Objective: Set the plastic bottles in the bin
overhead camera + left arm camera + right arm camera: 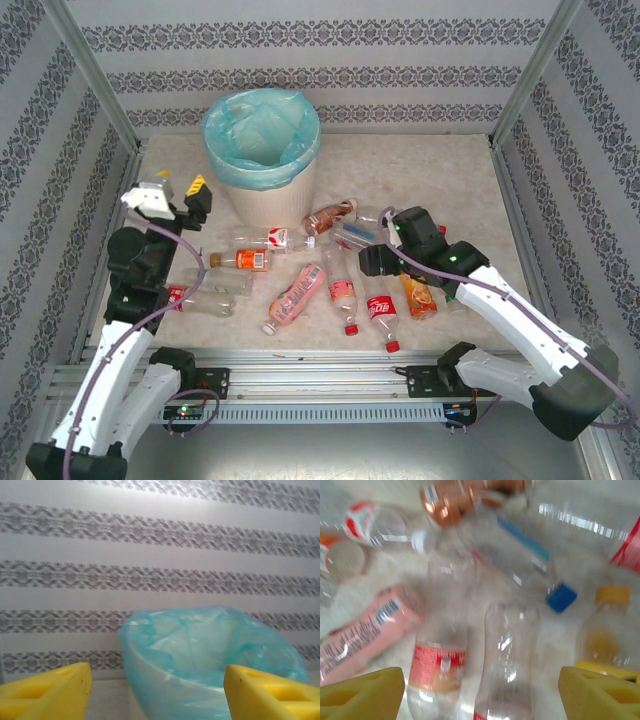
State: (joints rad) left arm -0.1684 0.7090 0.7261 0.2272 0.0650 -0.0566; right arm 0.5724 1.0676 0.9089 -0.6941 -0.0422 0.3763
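Bottles [297,293] of clear glossy plastic lie scattered; left fingers [45,690], right fingers [360,692] both apart.

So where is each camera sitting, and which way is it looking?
Top camera: high behind the robot, looking down at the table, bin and bottles; shows the left arm, right arm, left gripper and right gripper.
Left wrist camera: on the left arm, facing the bin and striped wall; its yellow fingers show.
Right wrist camera: on the right arm, looking down at blurry bottles; its yellow fingers show.
Shared: top and left wrist see the bin; top and right wrist see the pink bottle.
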